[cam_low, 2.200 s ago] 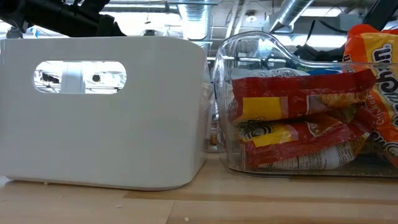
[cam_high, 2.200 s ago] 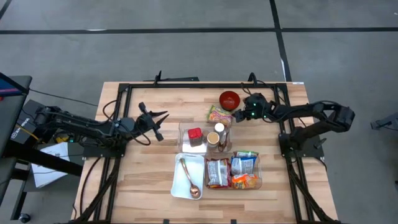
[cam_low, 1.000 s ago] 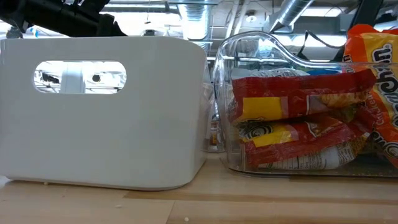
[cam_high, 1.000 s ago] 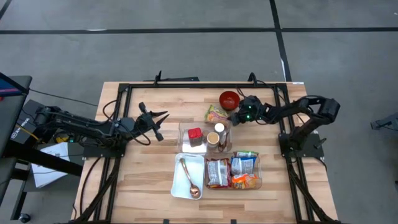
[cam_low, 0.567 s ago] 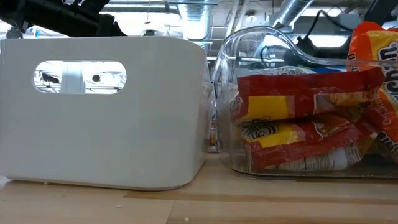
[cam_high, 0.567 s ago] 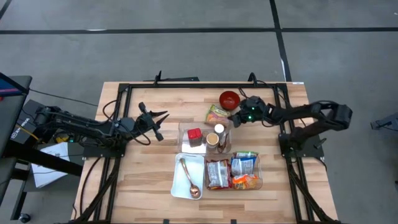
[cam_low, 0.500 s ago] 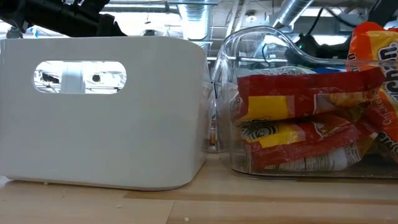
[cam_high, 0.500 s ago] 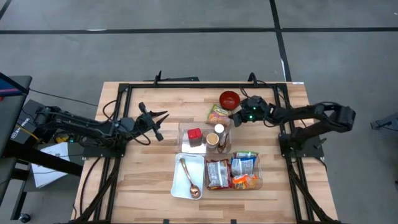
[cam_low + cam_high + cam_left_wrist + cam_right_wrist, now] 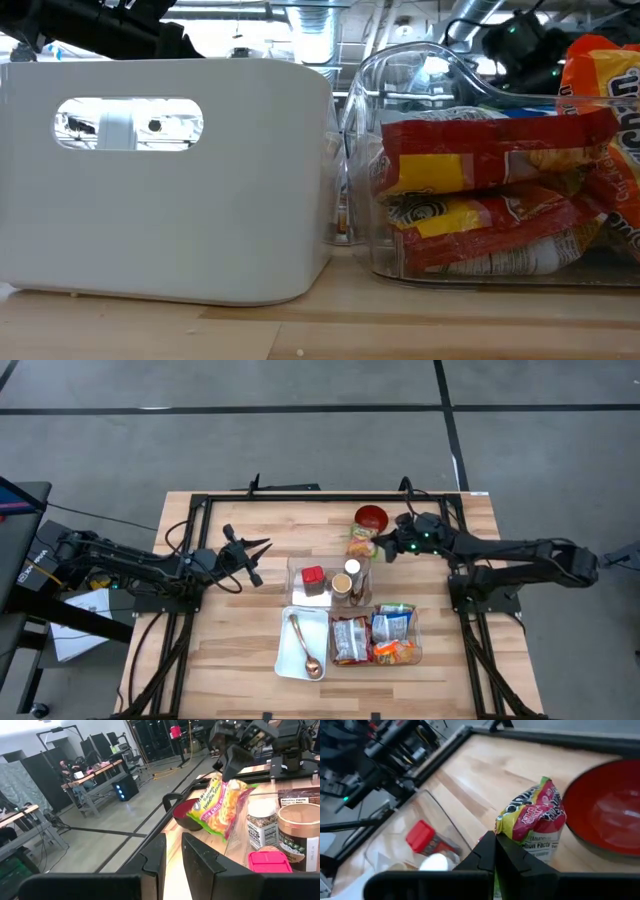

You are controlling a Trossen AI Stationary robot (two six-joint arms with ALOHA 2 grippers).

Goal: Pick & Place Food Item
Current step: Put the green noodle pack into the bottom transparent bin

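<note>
Since a moment ago the noodle packet (image 9: 361,544) has risen off the table beside the red bowl (image 9: 371,518). We see the right gripper (image 9: 381,550) clamped on its edge, the packet hanging lengthwise beneath, bowl just beyond; the left gripper (image 9: 262,544) waits nearly closed, far from the bowl.

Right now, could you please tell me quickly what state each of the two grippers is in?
Left gripper: nearly closed, holding nothing, waiting left of the bins.
Right gripper: shut on the green-and-yellow noodle packet, beside the red bowl.

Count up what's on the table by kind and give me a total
Snack packets: at least 5, one held by the right gripper
Bins: 3
Jars: 3
Red bowl: 1
Spoon: 1
Total: at least 13
</note>
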